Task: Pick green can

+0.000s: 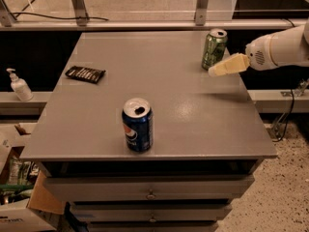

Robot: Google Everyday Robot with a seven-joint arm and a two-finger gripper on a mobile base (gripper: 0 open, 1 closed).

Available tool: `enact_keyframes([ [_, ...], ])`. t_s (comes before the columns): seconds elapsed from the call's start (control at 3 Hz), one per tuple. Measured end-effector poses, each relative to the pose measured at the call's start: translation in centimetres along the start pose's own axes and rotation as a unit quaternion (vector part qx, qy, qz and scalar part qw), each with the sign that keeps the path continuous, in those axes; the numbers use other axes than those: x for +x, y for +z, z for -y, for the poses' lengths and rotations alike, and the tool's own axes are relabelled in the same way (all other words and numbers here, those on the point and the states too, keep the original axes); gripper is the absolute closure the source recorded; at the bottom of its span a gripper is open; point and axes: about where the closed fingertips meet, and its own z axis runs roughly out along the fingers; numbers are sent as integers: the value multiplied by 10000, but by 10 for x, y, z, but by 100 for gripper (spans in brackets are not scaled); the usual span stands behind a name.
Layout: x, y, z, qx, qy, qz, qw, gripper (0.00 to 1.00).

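The green can [214,48] stands upright near the far right edge of the grey table [96,115], its silver top showing. My gripper [213,71] reaches in from the right on a white arm, with its pale fingertips just in front of and below the can, apart from it. It holds nothing that I can see.
A blue Pepsi can [137,124] stands upright near the table's front edge. A dark snack packet [85,74] lies at the left side. A soap dispenser [19,86] stands on a ledge left of the table. Boxes sit on the floor at lower left.
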Motion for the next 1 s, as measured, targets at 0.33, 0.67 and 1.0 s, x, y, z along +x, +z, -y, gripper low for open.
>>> enact_keyframes([
  [0.33, -5, 23, 15, -76, 214, 498, 9985, 0],
  [0.67, -9, 40, 29, -158, 383, 933, 9948, 0],
  [1.0, -18, 53, 38, -262, 413, 1236, 9911, 16],
])
